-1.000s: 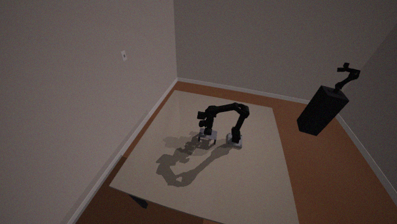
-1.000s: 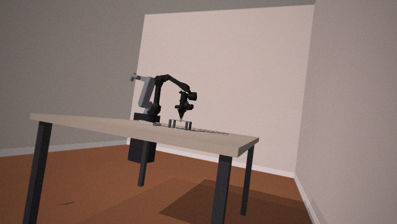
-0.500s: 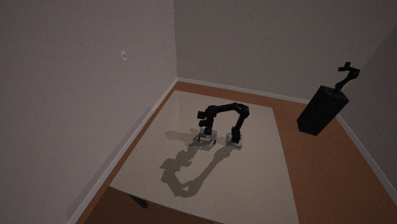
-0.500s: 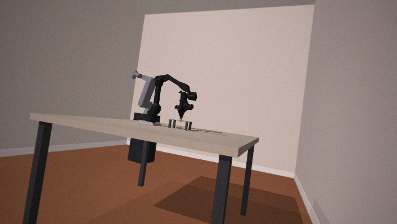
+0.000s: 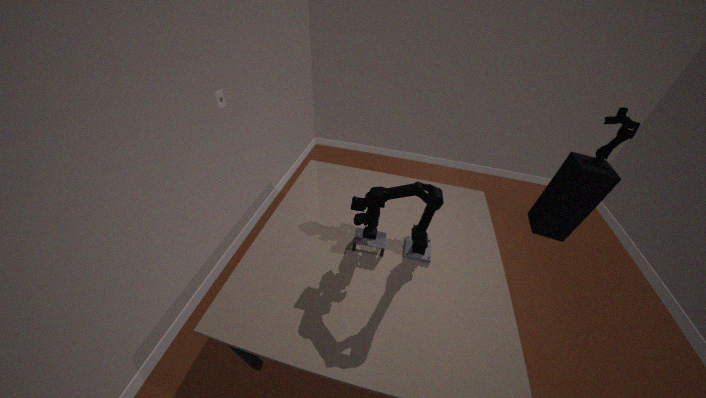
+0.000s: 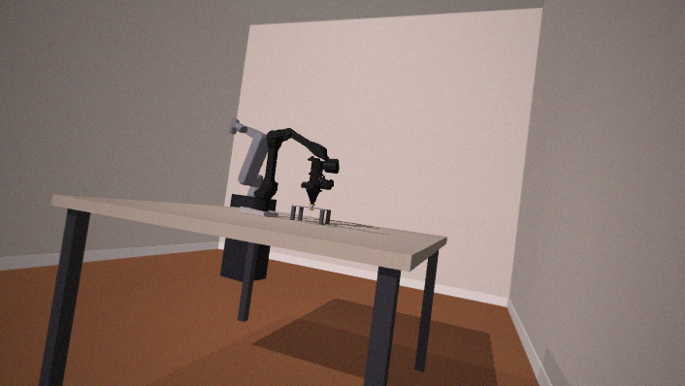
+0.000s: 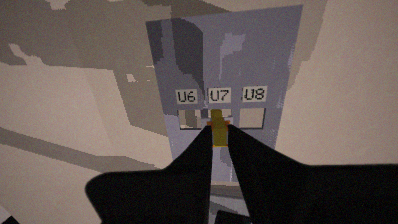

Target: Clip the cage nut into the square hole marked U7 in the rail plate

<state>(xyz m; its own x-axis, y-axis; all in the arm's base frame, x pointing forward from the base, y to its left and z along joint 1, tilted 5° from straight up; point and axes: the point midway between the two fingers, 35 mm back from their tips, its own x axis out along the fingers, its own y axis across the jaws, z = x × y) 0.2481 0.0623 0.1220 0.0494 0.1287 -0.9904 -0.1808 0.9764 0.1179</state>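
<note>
Gripper [image 5: 370, 239] [image 6: 312, 205] [image 7: 218, 130] points down at rail plate [image 5: 379, 237] [image 6: 302, 207] [image 7: 250, 55], arm [image 5: 398, 192] [image 6: 305, 141] arched.
Jaws pinch cage nut [image 6: 312, 208] [image 7: 218, 135] at hole U7 [image 7: 227, 113].

A pale table [image 5: 450, 300] [image 6: 233, 228] carries the arm's base plate [image 5: 414, 258] [image 6: 252, 211] and, near it, what seems a small legged stand [image 5: 361, 238] [image 6: 293, 212] [image 7: 250, 45].

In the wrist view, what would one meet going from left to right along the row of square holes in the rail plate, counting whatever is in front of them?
The square hole under U6 → the yellow cage nut, held between the gripper's fingers in front of the U7 hole → the square hole under U8.
</note>
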